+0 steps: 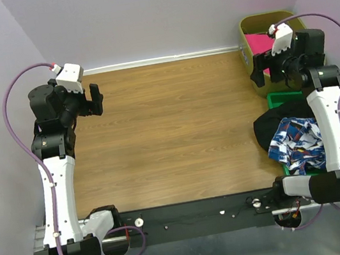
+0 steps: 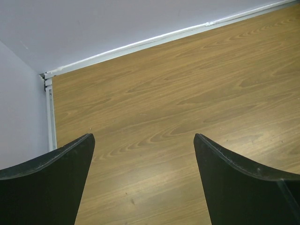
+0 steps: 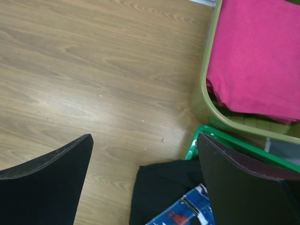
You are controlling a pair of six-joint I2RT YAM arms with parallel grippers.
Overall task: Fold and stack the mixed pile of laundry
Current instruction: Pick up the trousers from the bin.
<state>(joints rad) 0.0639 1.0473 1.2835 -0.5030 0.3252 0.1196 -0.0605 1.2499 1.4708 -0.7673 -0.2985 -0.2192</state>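
Between pale lilac walls, bare wood-grain table carries laundry pile rightward.

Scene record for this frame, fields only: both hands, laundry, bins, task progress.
left hand: open, empty, over the bare wooden table, far-left area
right hand: open, empty, above the table beside the bins
blue patterned cloth: crumpled, lying on the black garment
black garment: heaped at the green plastic bin, spilling onto the table
bright pink folded cloth: inside the olive tub
progress: nothing folded or stacked yet
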